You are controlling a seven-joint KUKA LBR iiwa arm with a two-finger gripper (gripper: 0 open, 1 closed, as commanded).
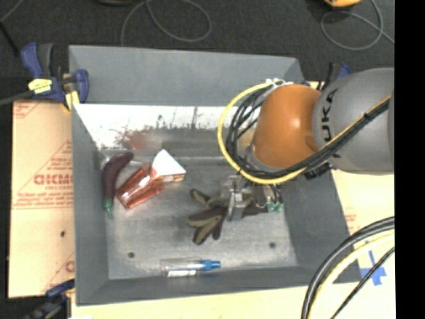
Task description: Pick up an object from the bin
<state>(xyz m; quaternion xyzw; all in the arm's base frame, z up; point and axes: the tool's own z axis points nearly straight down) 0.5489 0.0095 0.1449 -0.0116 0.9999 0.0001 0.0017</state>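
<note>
My gripper [234, 203] is low in the right half of the bin, its metal fingers down at the right end of a dark brown glove [207, 218] that lies crumpled on the bin floor. The fingers touch or overlap the glove's cuff; whether they are closed on it is hidden by the gripper body. A small green piece [275, 207] shows just right of the gripper.
A purple eggplant toy [113, 173] lies at the left, beside an orange-red clear box with a white triangular flap [149, 180]. A clear pen with a blue cap [192, 268] lies along the front wall. The arm's orange cover and cables hang over the back right.
</note>
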